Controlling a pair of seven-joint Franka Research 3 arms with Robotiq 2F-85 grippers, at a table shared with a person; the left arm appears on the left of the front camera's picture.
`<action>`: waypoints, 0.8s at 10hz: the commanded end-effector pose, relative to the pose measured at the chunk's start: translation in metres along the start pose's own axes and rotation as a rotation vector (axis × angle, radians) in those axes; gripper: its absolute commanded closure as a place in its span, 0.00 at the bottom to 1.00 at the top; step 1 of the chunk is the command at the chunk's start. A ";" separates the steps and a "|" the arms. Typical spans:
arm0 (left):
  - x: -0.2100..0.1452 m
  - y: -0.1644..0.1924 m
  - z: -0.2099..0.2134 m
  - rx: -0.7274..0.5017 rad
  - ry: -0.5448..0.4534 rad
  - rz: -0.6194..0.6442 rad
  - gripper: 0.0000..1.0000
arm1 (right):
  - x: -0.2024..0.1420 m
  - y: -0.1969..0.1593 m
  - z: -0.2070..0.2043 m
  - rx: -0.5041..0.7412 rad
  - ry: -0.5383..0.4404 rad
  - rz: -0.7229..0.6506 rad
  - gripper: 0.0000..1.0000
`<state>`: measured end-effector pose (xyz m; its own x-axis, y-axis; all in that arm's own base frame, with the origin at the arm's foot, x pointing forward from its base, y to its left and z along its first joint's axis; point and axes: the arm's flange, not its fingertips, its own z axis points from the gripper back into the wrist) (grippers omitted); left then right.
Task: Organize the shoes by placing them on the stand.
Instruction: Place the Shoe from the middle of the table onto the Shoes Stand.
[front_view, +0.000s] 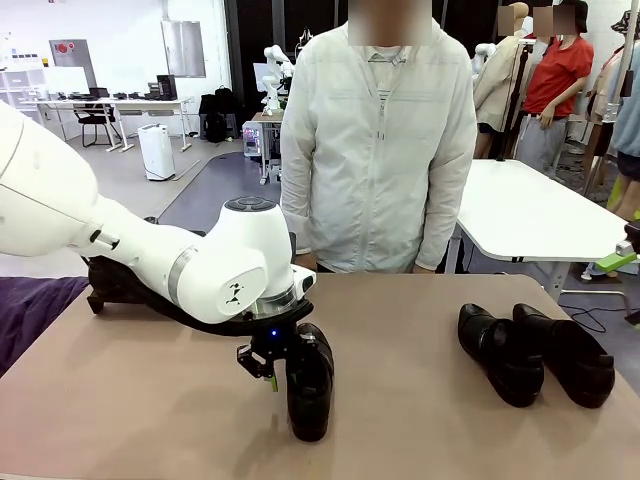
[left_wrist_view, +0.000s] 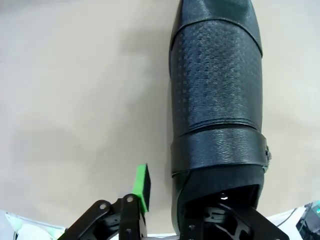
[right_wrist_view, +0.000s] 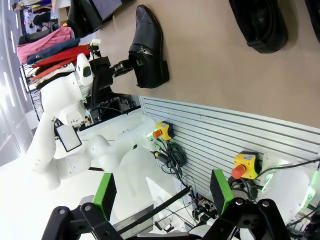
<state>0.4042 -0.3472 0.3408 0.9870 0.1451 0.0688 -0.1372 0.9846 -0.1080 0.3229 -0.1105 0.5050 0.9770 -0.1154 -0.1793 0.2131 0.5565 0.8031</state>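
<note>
Front: my left gripper (front_view: 272, 378) is straddling the side wall of the shoe (front_view: 312, 400), shoe at its 3 o'clock.
L wrist: jaws apart, outer pad (left_wrist_view: 142, 186) sitting just off the leather, shoe running 5 to 1 o'clock. I'm needing a square, deep pinch.
R wrist: right gripper (right_wrist_view: 162, 200) is gaping, shoe (right_wrist_view: 147, 47) at 11.

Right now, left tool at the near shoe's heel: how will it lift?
The shoe likely stays rigid: thick leather upper. Lifted by the heel-side wall that the left tool straddles, the toe probably sags, most length lying ahead. Glossy leather may slip in the grip.
</note>
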 end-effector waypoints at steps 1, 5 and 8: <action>-0.002 0.000 0.004 -0.004 -0.027 -0.013 1.00 | 0.001 0.002 0.003 0.017 0.001 0.020 0.00; -0.024 0.010 0.040 -0.055 -0.152 -0.090 1.00 | 0.001 0.002 0.003 0.017 0.001 0.020 0.00; -0.042 0.074 0.114 -0.050 -0.275 -0.330 1.00 | 0.001 0.002 0.003 0.017 0.001 0.020 0.00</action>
<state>0.3568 -0.3115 0.4191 0.9506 -0.0790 0.3002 0.1122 0.9891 -0.0950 0.3231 -0.1105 0.5048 0.9769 -0.1153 -0.1799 0.2136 0.5564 0.8030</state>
